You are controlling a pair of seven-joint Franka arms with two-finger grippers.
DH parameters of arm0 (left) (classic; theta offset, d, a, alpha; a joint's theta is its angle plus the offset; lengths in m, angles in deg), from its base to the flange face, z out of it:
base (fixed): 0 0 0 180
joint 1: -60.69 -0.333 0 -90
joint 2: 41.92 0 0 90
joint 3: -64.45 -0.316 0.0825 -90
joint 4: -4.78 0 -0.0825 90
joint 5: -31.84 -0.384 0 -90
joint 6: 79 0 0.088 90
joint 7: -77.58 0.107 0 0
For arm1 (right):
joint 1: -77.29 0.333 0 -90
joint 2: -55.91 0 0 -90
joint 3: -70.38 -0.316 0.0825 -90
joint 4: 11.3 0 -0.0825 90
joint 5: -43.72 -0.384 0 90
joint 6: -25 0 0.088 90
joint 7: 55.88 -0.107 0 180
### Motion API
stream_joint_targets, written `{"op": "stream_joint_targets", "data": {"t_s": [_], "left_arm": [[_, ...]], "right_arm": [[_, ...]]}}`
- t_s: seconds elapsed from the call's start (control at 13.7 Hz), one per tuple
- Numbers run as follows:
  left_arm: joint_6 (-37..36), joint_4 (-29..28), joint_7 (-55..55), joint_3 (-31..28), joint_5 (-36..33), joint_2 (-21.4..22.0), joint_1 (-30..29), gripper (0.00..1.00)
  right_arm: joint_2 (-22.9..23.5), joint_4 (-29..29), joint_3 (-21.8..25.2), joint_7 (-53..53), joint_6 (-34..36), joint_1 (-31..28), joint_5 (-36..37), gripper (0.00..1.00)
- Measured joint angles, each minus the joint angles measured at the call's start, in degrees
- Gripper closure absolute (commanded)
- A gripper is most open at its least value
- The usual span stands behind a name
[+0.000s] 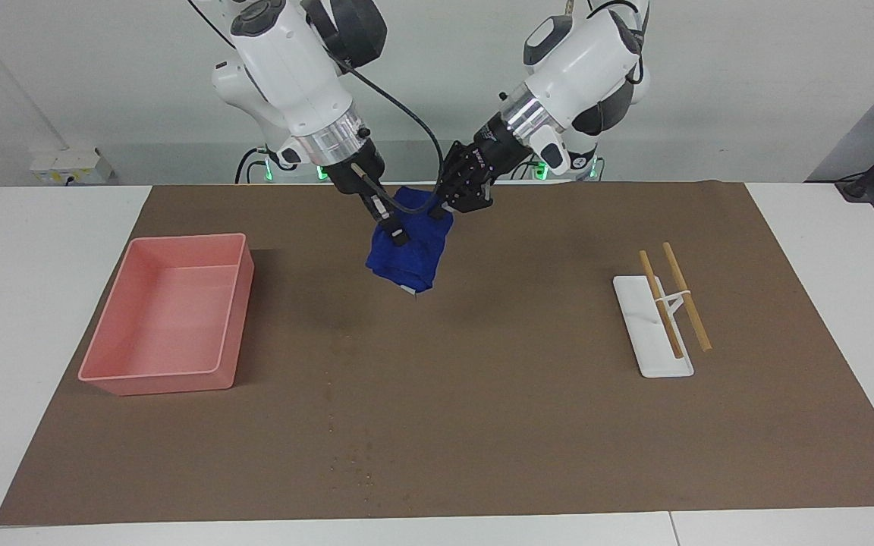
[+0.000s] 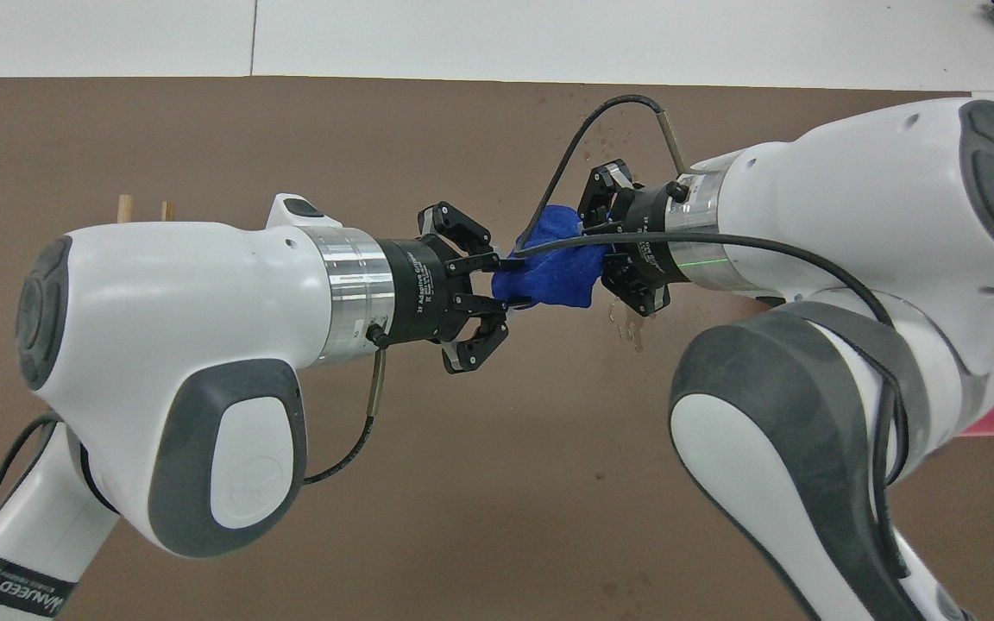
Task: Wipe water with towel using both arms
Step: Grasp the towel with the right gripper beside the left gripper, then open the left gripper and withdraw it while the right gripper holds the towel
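Towel: small deep-blue soft fabric towel (image 1: 407, 255) hung bunched in the air between the two grippers, above the brown mat (image 1: 482, 425) near the robots' edge, its lower corner well above the mat.
Pink tray: shallow rectangular pink plastic tray (image 1: 107, 334) sat on the mat toward the right arm's end of the table, well apart from the towel.
Right arm: glossy white jointed right arm (image 1: 293, 68) reached down over the middle of the mat.
Right gripper: black two-finger right gripper (image 1: 393, 231) was clamped on the towel's upper part, fingertips pressed together through the fabric.
Left gripper: black two-finger left gripper (image 1: 441, 206) touched the towel's upper edge; its fingers were slightly apart.
Left arm: glossy white jointed left arm (image 1: 581, 61) slanted down toward the towel.
Water: scattered droplets (image 1: 357, 462) lay on the mat, farther from the robots than the towel.
White tray: flat white tray (image 1: 646, 353) carrying two wooden sticks (image 1: 686, 297) lay toward the left arm's end.
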Motion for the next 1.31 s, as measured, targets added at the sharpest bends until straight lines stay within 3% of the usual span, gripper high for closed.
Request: {"op": "stream_joint_targets", "data": {"t_s": [0.15,0.29,0.66,1.02,1.31], "left_arm": [[0.0,0.3,0.7,0.0,-8.7,0.0,0.0,0.0],[-0.4,0.3,7.7,-0.2,-12.5,0.0,0.0,0.0],[-8.4,0.3,43.4,-1.6,-14.3,0.2,-5.8,0.0],[-17.4,0.3,72.0,-1.8,-28.8,0.8,-10.3,0.0],[-27.1,2.0,96.0,-2.0,-34.2,1.5,-15.0,0.0]], "right_arm": [[0.0,-0.2,0.1,7.9,0.0,-1.8,0.3,1.0],[-0.1,-1.5,0.2,14.8,-0.3,-3.8,0.3,1.0],[0.0,-12.9,0.2,27.4,-16.3,-6.5,0.3,1.0],[6.0,-18.3,0.1,30.6,-28.7,-6.6,0.3,1.0],[7.4,-25.0,0.2,33.5,-31.5,-8.2,0.3,1.0]]}}
